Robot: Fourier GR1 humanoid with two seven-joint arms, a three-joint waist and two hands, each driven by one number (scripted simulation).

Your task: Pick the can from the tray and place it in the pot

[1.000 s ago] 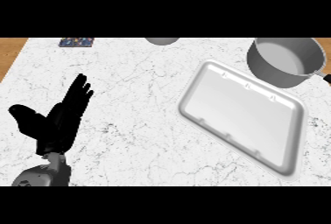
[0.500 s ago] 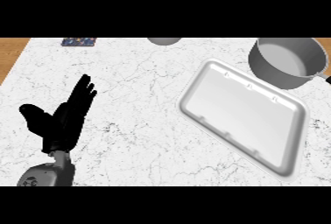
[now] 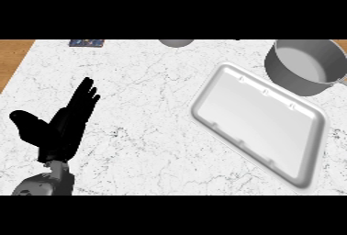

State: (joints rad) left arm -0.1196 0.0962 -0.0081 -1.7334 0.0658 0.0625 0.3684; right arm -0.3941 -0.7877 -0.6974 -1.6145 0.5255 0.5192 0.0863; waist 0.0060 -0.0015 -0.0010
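White marble counter [image 3: 156, 119], left hand [image 3: 59, 131] fingers [image 3: 84, 97] straight

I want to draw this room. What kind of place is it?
Probably a kitchen: a grey pot and a white tray sit on a marble counter.

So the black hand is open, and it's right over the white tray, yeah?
Not quite. The head view shows the open left hand above the counter, well to the left of the white tray, not over it.
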